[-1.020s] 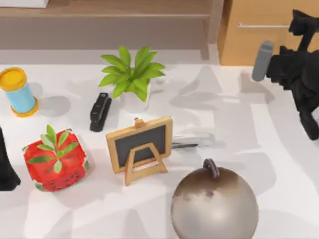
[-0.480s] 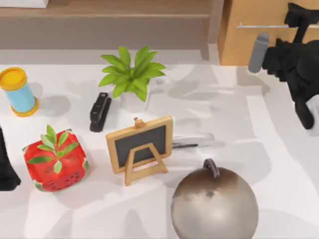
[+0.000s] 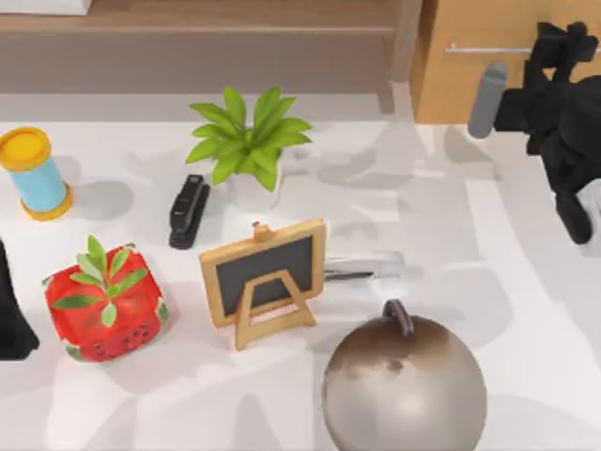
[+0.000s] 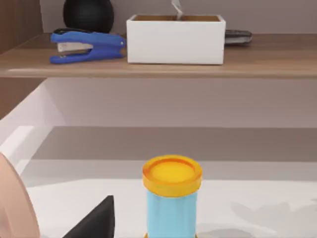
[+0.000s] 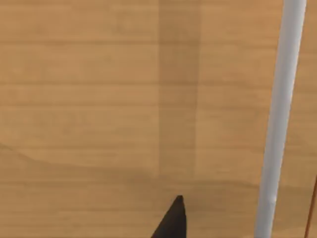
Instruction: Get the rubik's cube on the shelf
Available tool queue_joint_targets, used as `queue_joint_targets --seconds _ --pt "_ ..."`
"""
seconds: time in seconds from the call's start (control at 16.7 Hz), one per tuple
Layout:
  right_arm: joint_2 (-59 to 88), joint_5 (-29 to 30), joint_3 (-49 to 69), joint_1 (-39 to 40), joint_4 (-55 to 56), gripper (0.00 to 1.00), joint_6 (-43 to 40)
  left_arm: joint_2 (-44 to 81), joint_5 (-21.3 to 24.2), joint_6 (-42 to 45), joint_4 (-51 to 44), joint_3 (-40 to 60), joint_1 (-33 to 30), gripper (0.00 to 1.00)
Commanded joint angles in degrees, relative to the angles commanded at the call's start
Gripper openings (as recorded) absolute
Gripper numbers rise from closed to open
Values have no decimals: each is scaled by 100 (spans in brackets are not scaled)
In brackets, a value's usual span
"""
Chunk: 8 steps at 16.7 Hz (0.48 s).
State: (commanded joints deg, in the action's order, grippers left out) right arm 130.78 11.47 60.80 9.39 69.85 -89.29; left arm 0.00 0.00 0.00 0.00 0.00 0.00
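Note:
The rubik's cube is out of view. The shelf [image 3: 188, 28] is a long brown wooden ledge along the back of the table. In the left wrist view the shelf [image 4: 267, 62] carries a blue stapler [image 4: 86, 45], a white box [image 4: 176, 39] and a black ball [image 4: 88, 14]. My right gripper [image 3: 562, 42] is at the back right, close against the light-orange cabinet [image 3: 470, 85] by its silver handle [image 3: 493, 48]. That handle [image 5: 280, 119] runs close past the right wrist camera. My left gripper [image 3: 11, 324] is parked at the table's left edge.
On the table stand a yellow-capped blue spool [image 3: 33, 174], a green plant [image 3: 249, 141], a black stapler [image 3: 188, 209], a small chalkboard easel [image 3: 265, 277], a red strawberry box [image 3: 105, 305] and a large bronze ball [image 3: 404, 381]. A silver item [image 3: 371, 266] lies behind the easel.
My right arm has moved toward the back of the table, closing on the cabinet's handle. The left arm and the table objects have not moved.

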Motion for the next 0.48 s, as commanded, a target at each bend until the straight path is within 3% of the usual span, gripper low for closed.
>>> queue_joint_targets --seconds 0.3,0.48 --pt "0 0 0 0 0 2 0 0 0 0 0 0 0 100" --pt "0 0 0 0 0 0 0 0 0 0 0 0 0 100"
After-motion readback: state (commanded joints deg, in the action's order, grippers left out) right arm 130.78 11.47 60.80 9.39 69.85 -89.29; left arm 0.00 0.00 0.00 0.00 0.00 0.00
